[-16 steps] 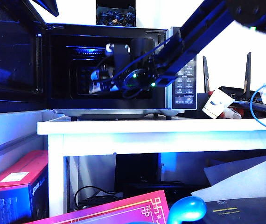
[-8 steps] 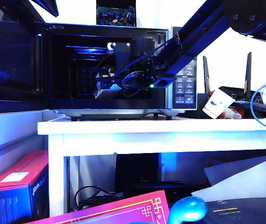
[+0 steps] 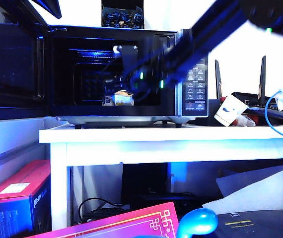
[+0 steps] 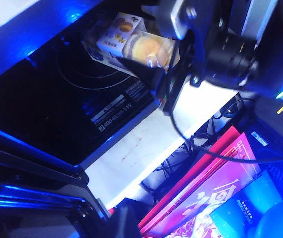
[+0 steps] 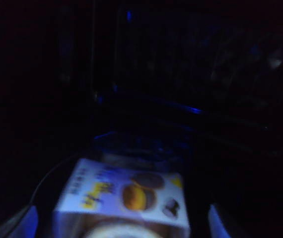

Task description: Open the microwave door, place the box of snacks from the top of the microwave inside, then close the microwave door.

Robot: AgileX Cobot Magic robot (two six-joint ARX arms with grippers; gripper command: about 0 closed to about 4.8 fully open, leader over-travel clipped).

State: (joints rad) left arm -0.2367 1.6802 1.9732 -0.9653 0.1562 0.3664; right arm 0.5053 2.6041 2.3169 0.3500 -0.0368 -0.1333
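The microwave (image 3: 197,84) stands on the white table with its door (image 3: 10,64) swung wide to the left. The box of snacks (image 3: 121,97) rests on the cavity floor near the front, and shows as a clear tub with a printed label (image 4: 131,42) (image 5: 124,196). My right gripper (image 3: 120,88) reaches into the cavity from the upper right. It is open, one finger (image 5: 27,220) on each side of the box with a dark gap between. My left gripper (image 4: 106,223) is a dark blur near the door's upper edge; how its jaws stand is unclear.
A dark open box of blue-wrapped items (image 3: 122,17) sits on top of the microwave. A white paper cup (image 3: 229,111) and black routers (image 3: 263,74) stand right of it on the table (image 3: 156,136). Red and pink boxes (image 3: 17,193) lie below.
The right gripper let go of the box of snacks on the cavity floor. Its fingers have spread off the box. The left arm kept still.
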